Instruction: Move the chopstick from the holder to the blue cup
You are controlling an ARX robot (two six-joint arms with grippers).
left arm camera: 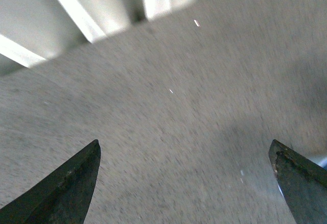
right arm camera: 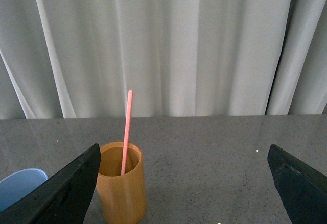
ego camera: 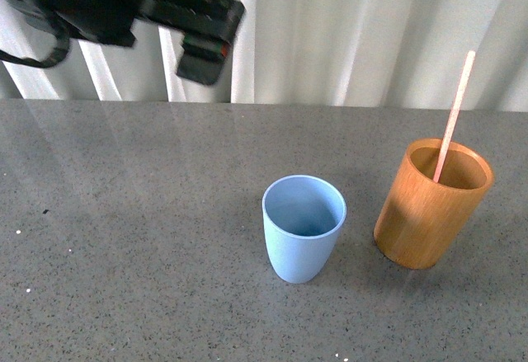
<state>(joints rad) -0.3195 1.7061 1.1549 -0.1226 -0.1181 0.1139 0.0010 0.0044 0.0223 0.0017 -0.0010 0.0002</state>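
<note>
A pink chopstick (ego camera: 454, 115) stands tilted in the orange-brown wooden holder (ego camera: 431, 205) at the right of the grey table. The light blue cup (ego camera: 302, 228) stands empty just left of the holder. My left gripper (ego camera: 206, 44) is open and empty, high above the table's far left. In the left wrist view my left gripper (left arm camera: 184, 183) shows only blurred grey table between its fingers. My right gripper (right arm camera: 184, 183) is open and empty; its wrist view shows the holder (right arm camera: 121, 183), the chopstick (right arm camera: 126, 132) and the blue cup's rim (right arm camera: 18, 183). The right arm is out of the front view.
The grey speckled tabletop (ego camera: 124, 238) runs back to a white curtain (ego camera: 355, 32). A sliver of blue (left arm camera: 322, 160) shows at the edge of the left wrist view.
</note>
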